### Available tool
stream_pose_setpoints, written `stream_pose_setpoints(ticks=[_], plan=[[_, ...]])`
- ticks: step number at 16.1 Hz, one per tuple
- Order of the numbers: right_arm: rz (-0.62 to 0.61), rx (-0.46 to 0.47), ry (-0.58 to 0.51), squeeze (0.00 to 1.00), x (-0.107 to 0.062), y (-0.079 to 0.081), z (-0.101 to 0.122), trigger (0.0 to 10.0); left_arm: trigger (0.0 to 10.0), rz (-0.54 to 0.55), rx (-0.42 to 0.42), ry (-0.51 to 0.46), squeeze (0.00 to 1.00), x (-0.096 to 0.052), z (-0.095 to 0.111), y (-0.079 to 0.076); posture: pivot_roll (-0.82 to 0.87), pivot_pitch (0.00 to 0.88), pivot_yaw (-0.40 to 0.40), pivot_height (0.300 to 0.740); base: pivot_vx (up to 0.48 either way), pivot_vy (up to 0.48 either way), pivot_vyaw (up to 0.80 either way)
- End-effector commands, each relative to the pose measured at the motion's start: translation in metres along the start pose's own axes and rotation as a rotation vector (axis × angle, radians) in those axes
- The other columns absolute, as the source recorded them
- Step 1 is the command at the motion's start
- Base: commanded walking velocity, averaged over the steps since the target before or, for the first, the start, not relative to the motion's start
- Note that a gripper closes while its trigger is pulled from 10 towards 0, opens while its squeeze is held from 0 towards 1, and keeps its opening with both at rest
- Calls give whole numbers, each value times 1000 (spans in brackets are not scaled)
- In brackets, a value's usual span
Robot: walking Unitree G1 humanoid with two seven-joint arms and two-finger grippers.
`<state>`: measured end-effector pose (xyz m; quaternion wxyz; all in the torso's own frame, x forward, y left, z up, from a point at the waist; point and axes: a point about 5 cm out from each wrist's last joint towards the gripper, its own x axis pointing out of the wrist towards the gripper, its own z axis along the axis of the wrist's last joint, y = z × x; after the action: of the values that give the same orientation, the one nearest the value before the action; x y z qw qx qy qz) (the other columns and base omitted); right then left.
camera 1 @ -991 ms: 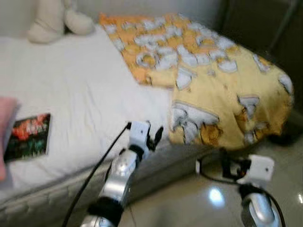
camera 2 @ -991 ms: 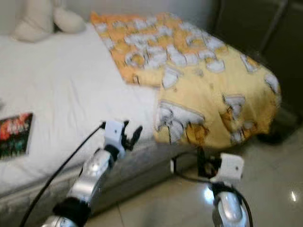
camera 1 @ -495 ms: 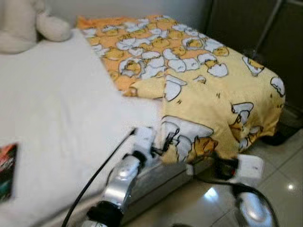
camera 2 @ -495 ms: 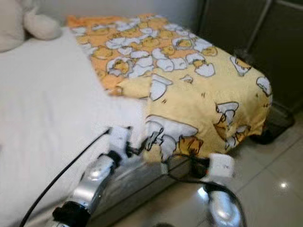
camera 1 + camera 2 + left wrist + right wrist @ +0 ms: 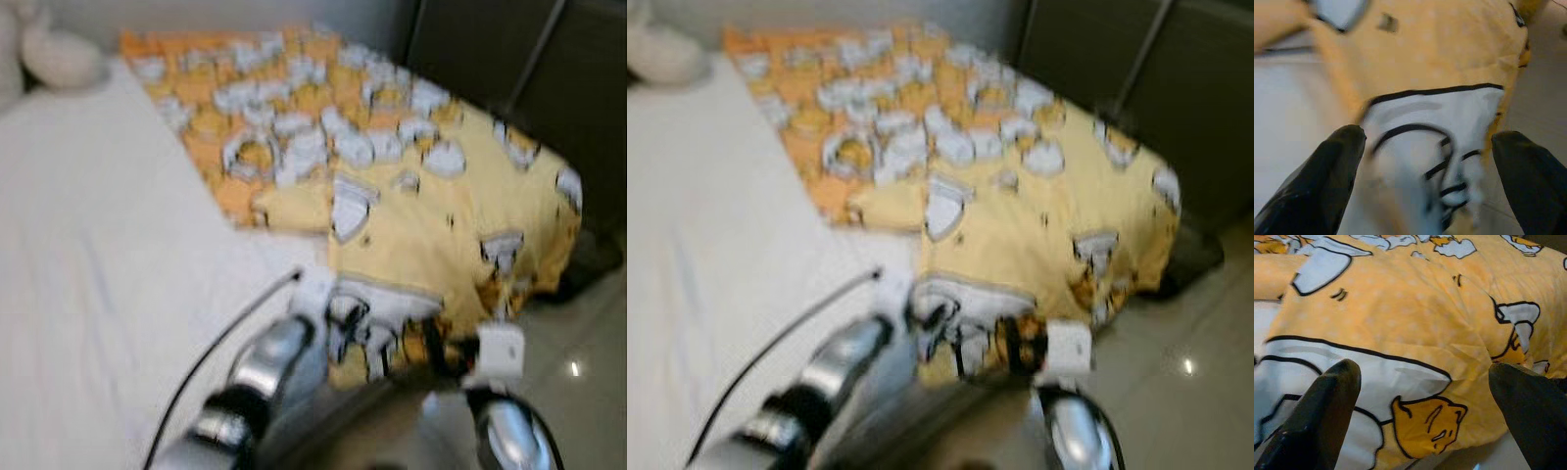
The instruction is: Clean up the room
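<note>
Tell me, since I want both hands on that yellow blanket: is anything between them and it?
Nothing visible. The left hand and the right hand are both open and face the blanket directly where it hangs over the edge of the bed, with only cloth between the fingers.

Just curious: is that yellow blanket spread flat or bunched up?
Spread mostly flat: the blanket covers just the bed's far end, its edge folded back, one side hanging down.

blanket (image 5: 431,186): yellow-orange, white cartoon print | sheet (image 5: 88,245): white | claw fingers (image 5: 1327,416): black
</note>
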<state>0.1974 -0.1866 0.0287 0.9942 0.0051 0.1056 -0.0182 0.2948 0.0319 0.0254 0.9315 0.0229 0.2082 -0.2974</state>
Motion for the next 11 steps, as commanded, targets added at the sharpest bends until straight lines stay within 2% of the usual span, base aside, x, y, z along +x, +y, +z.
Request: stream_pose_setpoints(ticks=[1,2,4,5,8,9,11], plan=[[-6,-17,-2,0,-2,-5,4,10000,10000,-23,-35,62,0,0,-13,-9,-70,63,-32,740,0,0,0],[2,-24,-5,0,-7,-5,5,10000,10000,-2,-61,66,0,2,-12,-8,-91,91,-35,740,0,0,0],[76,-54,12,0,-40,0,2,10000,10000,34,-96,84,0,10,-6,-16,-152,173,-48,740,0,0,0],[81,-53,17,0,-44,1,1,10000,10000,38,-96,86,0,11,-6,-18,-152,173,-48,740,0,0,0],[60,-55,103,0,-83,-1,-9,10000,10000,85,-106,75,0,14,-4,-27,-217,258,-49,740,0,0,0],[61,-51,121,0,-91,1,-9,10000,10000,88,-128,68,0,15,-4,-31,-223,283,-51,740,0,0,0],[65,-49,131,0,-97,3,-7,10000,10000,100,-145,65,0,15,-3,-33,-224,296,-50,740,0,0,0]])
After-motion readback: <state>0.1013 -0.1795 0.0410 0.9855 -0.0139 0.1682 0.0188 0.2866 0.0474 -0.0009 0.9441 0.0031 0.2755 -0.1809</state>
